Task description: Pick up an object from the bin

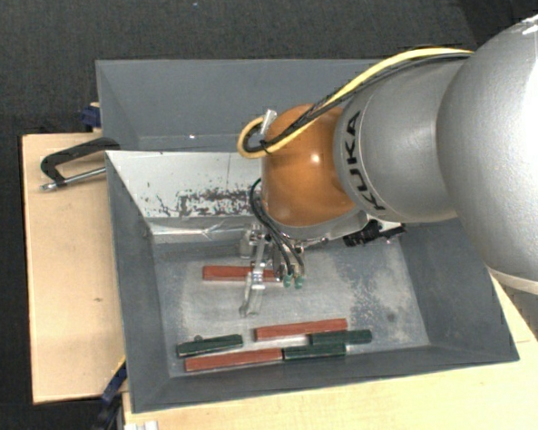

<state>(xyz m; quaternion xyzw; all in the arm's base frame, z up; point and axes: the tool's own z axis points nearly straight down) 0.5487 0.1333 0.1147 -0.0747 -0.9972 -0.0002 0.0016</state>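
The claw (pixel 255 289) is hanging over the R end of the red bar (pixel 223 273), prob. lining up a grab, tho can't tell how open it's sitting.

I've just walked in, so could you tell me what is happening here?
The KUKA arm reaches into the grey bin from the right, and its hand is down at the right end of a red stick lying mid-floor. Whether it grips that stick cannot be told. Other red and green sticks lie along the front wall.
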